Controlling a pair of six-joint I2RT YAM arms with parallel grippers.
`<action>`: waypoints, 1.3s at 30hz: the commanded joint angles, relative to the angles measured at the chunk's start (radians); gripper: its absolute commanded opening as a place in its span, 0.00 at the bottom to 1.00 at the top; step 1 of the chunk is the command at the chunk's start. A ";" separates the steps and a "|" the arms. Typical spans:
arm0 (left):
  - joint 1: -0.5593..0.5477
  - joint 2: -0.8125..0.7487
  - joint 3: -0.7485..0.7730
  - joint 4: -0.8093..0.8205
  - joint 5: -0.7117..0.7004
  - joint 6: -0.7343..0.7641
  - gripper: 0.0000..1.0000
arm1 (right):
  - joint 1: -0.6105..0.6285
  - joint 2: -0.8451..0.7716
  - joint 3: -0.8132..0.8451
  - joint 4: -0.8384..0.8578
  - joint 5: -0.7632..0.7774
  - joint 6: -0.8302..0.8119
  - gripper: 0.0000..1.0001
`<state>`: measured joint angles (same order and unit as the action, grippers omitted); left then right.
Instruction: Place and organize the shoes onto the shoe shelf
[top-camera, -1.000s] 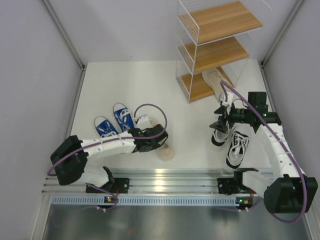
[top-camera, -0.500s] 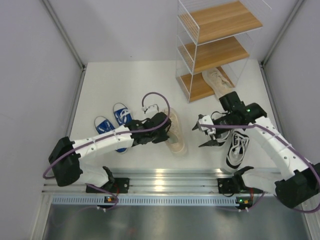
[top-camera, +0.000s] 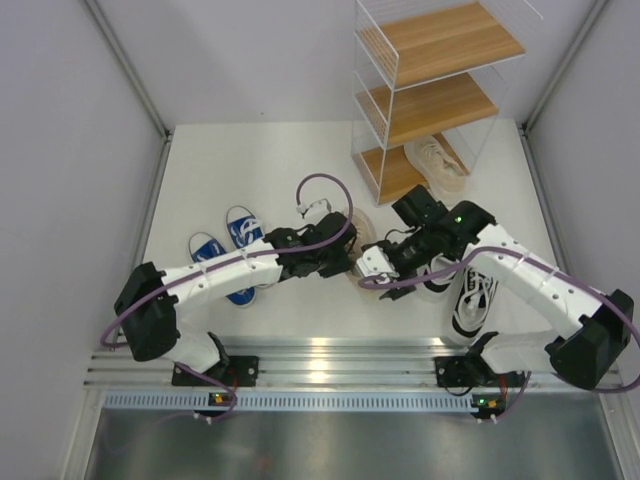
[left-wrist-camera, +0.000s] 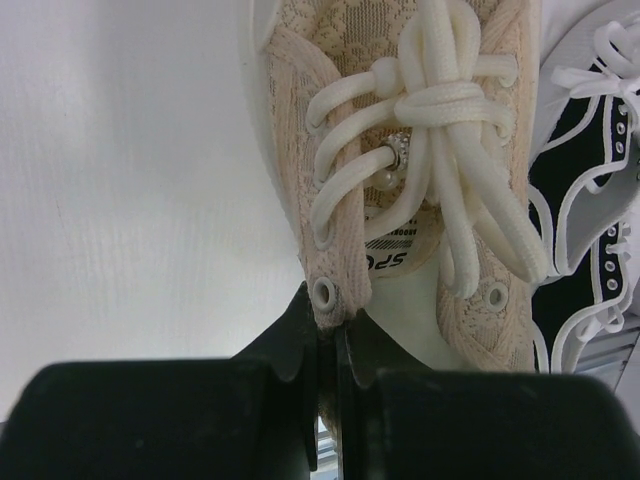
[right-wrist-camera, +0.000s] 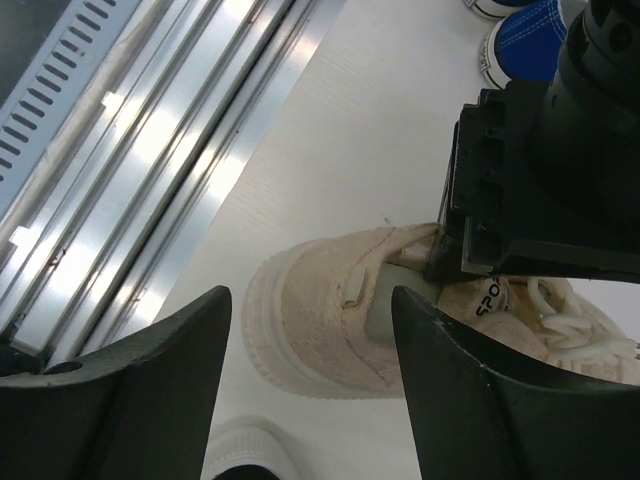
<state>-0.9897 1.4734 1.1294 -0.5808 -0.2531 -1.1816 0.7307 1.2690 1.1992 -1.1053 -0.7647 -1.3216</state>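
The shoe shelf (top-camera: 440, 40) holds one beige shoe (top-camera: 437, 160) at the bottom. In front of it my left tool (left-wrist-camera: 335, 325) pinches the second beige shoe (left-wrist-camera: 400, 150) by the collar; the right tool (right-wrist-camera: 310, 300) is spread beside. Next I should pass it to the right tool.

One partial print.
The letters "SPO", then cut off, stand on the beige sneaker (left-wrist-camera: 292, 150), on its tongue label (left-wrist-camera: 388, 262).

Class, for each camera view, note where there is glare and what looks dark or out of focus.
Top external: sharp, glare patch on the metal rail. Left wrist: beige sneaker laces crisp; the left gripper pinching its collar is nearly featureless black. Right wrist: open right gripper soft and dark, rail streaked with reflections.
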 joint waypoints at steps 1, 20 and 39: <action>-0.003 -0.013 0.064 0.098 0.005 -0.030 0.00 | 0.038 -0.003 0.011 0.065 0.063 0.035 0.65; -0.003 -0.064 0.010 0.153 0.041 -0.035 0.02 | 0.079 -0.014 -0.076 0.114 0.249 0.022 0.01; 0.034 -0.594 -0.341 0.417 -0.051 0.318 0.95 | -0.218 -0.195 -0.033 -0.129 0.205 -0.267 0.00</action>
<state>-0.9684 0.9249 0.8120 -0.1844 -0.2493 -0.9417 0.5606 1.0874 1.0901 -1.2198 -0.5339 -1.4708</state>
